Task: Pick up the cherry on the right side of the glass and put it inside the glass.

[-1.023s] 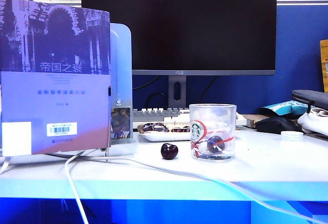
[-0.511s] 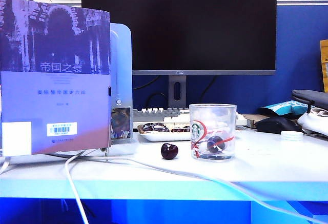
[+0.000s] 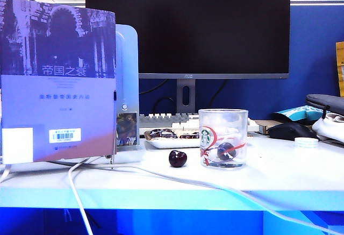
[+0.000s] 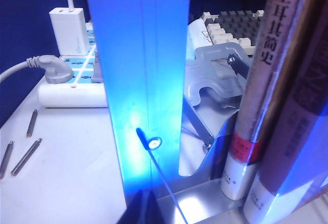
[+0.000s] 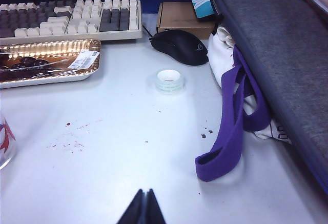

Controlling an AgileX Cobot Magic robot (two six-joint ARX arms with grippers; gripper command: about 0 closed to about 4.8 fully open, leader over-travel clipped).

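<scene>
Inside the clear cylindrical glass (image 3: pixel 223 138), the glossy dark cherry (image 3: pixel 226 151) rests on the bottom, partly veiled by red swirls. At its 9 o'clock, a second cherry (image 3: pixel 178 158) sits on the white counter (image 3: pixel 290 176). Both hands, left hand (image 4: pixel 145 209) and right hand (image 5: pixel 144 209), show pinched-together tips, holding nothing.

A clear glass (image 3: pixel 223 138) with a green logo and red swirls stands on the white desk (image 3: pixel 279 178), and a dark cherry (image 3: pixel 226 151) lies inside it at the bottom. A second dark cherry (image 3: pixel 178 158) sits on the desk just left of the glass, apart from it. Behind them lies a tray (image 3: pixel 171 137) of dark fruit in front of a keyboard (image 3: pixel 164 120) and a black monitor (image 3: pixel 187 26). A book (image 3: pixel 57 79) stands upright at left; a white cable (image 3: pixel 161 177) runs across the front. No arm or tool appears here.
</scene>
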